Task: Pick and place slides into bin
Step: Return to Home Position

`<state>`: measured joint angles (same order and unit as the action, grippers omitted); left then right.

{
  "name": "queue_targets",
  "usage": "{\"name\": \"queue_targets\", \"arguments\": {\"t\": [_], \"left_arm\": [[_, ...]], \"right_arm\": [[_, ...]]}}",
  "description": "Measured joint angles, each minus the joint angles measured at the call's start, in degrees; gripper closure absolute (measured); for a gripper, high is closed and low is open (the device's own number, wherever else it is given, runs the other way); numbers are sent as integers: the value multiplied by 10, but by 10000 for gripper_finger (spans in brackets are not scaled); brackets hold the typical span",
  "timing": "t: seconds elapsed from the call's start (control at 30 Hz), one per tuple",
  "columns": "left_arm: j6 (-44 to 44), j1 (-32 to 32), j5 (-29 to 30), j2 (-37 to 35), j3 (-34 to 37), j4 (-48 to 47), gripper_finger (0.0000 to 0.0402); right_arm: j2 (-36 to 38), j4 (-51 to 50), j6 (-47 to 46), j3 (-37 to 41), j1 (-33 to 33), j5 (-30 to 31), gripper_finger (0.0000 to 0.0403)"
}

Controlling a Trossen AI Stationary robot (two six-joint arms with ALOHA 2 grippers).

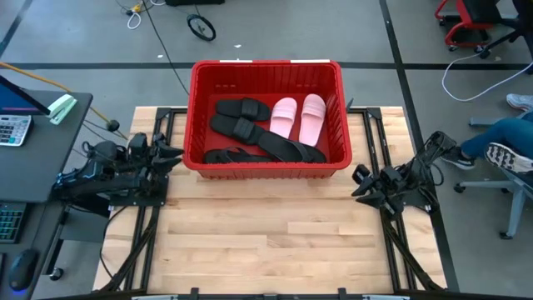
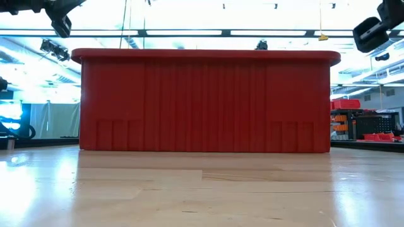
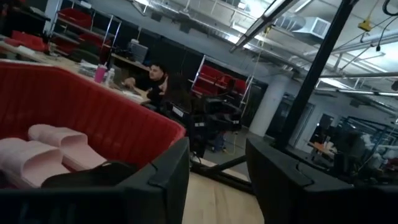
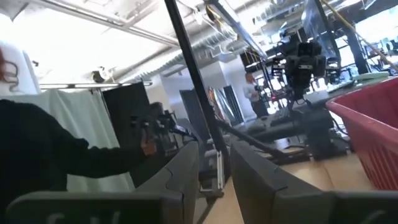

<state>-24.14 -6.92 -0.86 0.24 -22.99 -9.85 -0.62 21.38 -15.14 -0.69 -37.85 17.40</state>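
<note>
The red bin (image 1: pixel 266 73) stands at the table's far middle, and its near wall fills the low view (image 2: pixel 205 101). Inside it lie two pale pink slides (image 1: pixel 298 115), black broad-strap slides (image 1: pixel 240 117) and thin black flip-flops (image 1: pixel 275 150). The pink slides also show in the left wrist view (image 3: pixel 43 152). My left gripper (image 1: pixel 171 156) is open and empty at the bin's left side. My right gripper (image 1: pixel 360 183) is open and empty, to the right of the bin's near right corner.
Bare wooden tabletop (image 1: pixel 266 242) lies in front of the bin. A desk with a calculator (image 1: pixel 12 129) stands left of the table. A person's leg and shoe (image 1: pixel 500 150) show at the right, and another person sits beyond the table (image 3: pixel 152 78).
</note>
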Motion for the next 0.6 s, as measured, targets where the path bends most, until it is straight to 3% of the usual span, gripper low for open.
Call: {"name": "queue_targets", "arguments": {"t": [0.6], "left_arm": [[1,0,-6,0,0,-4,240]], "right_arm": [[-1,-16,-13,-7,0,-13,303]]}}
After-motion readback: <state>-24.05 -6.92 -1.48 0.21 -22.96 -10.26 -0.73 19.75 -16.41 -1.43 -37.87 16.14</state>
